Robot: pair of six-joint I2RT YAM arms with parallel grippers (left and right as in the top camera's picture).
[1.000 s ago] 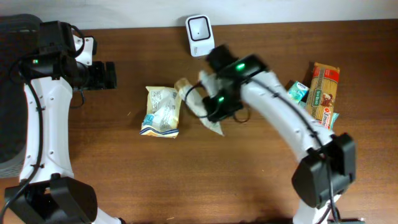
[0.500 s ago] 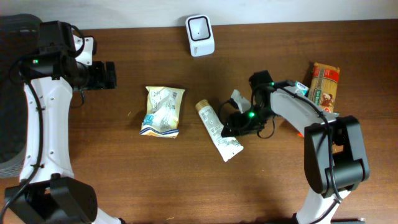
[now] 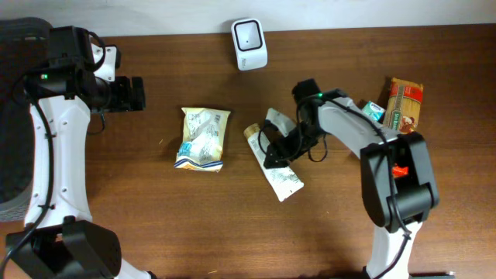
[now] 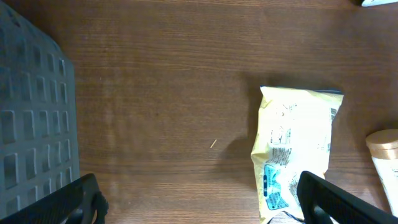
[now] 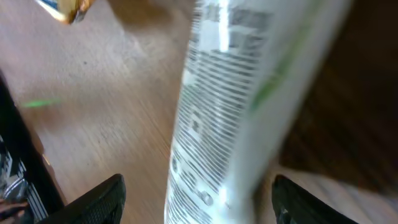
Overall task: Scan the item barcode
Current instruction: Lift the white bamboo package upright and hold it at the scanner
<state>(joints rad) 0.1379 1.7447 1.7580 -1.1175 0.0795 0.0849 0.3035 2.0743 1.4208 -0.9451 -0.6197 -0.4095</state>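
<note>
While the tube [image 3: 273, 159] is lying flat on the table [image 3: 155, 217], nearer than the white scanner [image 3: 249, 34] and slightly to its right, the right gripper [image 5: 199, 205] is hovering over it with fingers spread, straddling but not pinching it. A good grasp would likely be closing squarely across the tube, leaving its barcode uncovered. The left gripper [image 4: 205, 202] is hanging wide open at far left, holding nothing.

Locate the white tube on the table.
Overhead, the white tube lies on the table near its middle, just right of the yellow snack bag and under the open right gripper.
</note>
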